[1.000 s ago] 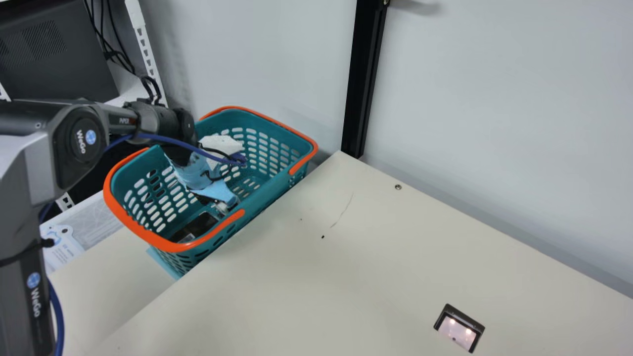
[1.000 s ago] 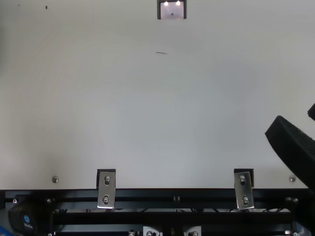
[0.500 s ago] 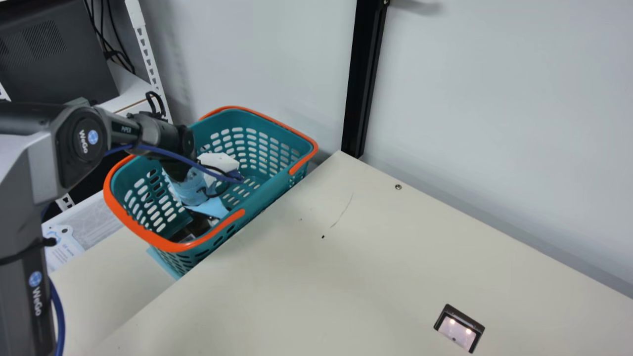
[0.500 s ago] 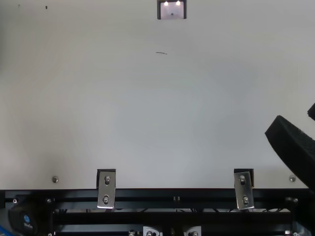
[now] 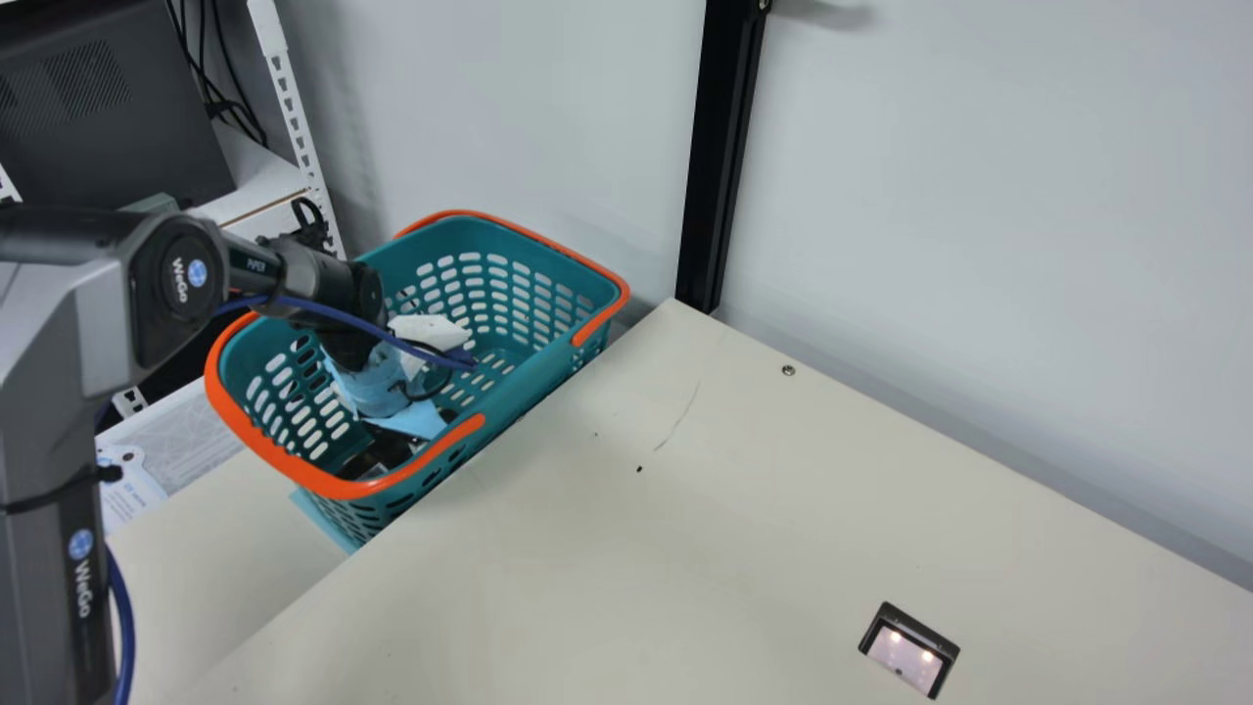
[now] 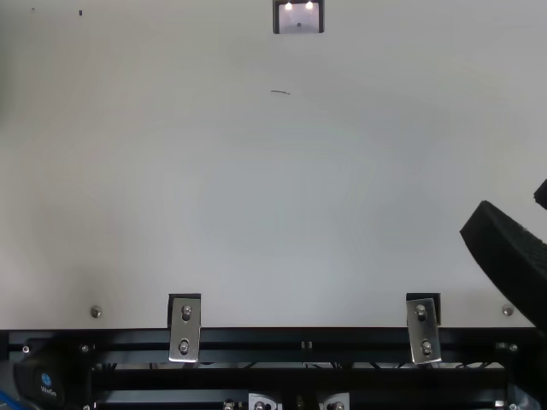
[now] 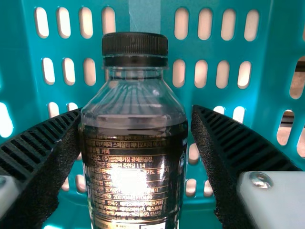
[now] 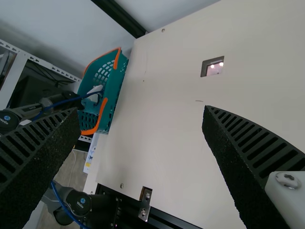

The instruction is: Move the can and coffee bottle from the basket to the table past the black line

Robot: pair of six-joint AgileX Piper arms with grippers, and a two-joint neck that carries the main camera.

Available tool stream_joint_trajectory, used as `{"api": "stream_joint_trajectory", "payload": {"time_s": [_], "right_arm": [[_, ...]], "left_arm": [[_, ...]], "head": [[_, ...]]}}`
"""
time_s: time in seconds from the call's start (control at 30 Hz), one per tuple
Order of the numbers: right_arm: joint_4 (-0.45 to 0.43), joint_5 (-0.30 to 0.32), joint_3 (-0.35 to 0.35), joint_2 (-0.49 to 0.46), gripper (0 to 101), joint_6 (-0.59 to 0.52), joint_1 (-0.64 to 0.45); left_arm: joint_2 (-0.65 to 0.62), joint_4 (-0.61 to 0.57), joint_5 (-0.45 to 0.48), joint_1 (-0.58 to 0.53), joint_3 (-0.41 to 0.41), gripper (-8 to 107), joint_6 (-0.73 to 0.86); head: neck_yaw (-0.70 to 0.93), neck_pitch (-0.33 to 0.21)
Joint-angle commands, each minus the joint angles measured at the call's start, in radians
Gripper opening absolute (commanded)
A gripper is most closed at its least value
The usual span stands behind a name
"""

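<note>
In the main view my left gripper [image 5: 377, 387], wrapped in light blue, reaches down inside the teal basket [image 5: 533, 377] with orange handles; its fingertips are hidden there. The left wrist view has the coffee bottle [image 7: 135, 167], dark with a black cap, between the open fingers of my left gripper [image 7: 136, 112]. Whether they touch it I cannot tell. My right gripper [image 6: 513, 205] stands open at the right edge of the top view; in its wrist view the right gripper [image 8: 142, 112] holds nothing. A short thin dark line [image 6: 280, 91] marks the table.
The cream table [image 5: 744, 548] runs beside the basket, with a dark-framed square inset [image 5: 910, 650] in it. A black post [image 5: 722, 157] rises at its far corner against the wall. Metal brackets [image 6: 185, 329] sit on the table's near edge.
My left arm has lowered its gripper deeper into the basket, with a slight shift toward the near end. The right gripper has kept still in the top view.
</note>
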Motion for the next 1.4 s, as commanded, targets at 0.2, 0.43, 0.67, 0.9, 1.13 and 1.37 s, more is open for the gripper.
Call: {"api": "stream_joint_trajectory", "payload": {"time_s": [0.2, 0.43, 0.67, 0.9, 1.13, 1.37], "right_arm": [[0.000, 0.000, 0.000, 0.000, 101, 0.000, 0.000], [0.000, 0.000, 0.000, 0.000, 101, 0.000, 0.000], [0.000, 0.000, 0.000, 0.000, 101, 0.000, 0.000], [0.000, 0.000, 0.000, 0.000, 101, 0.000, 0.000], [0.000, 0.000, 0.000, 0.000, 101, 0.000, 0.000], [0.000, 0.000, 0.000, 0.000, 101, 0.000, 0.000]], "left_arm": [[-0.028, -0.051, -0.055, 0.014, 0.009, 10, 0.024], [-0.170, -0.233, -0.137, 0.022, 0.036, 10, 0.141], [-0.354, -0.493, -0.181, 0.018, 0.060, 10, 0.289], [-0.542, -0.720, -0.193, 0.003, 0.106, 10, 0.399], [-0.748, -0.896, -0.157, -0.028, 0.196, 10, 0.439], [-0.945, -0.956, -0.153, -0.102, 0.296, 10, 0.371]], "head": [[0.019, -0.026], [0.019, -0.026], [0.019, -0.026], [0.019, -0.026], [0.019, -0.026], [0.019, -0.026]]}}
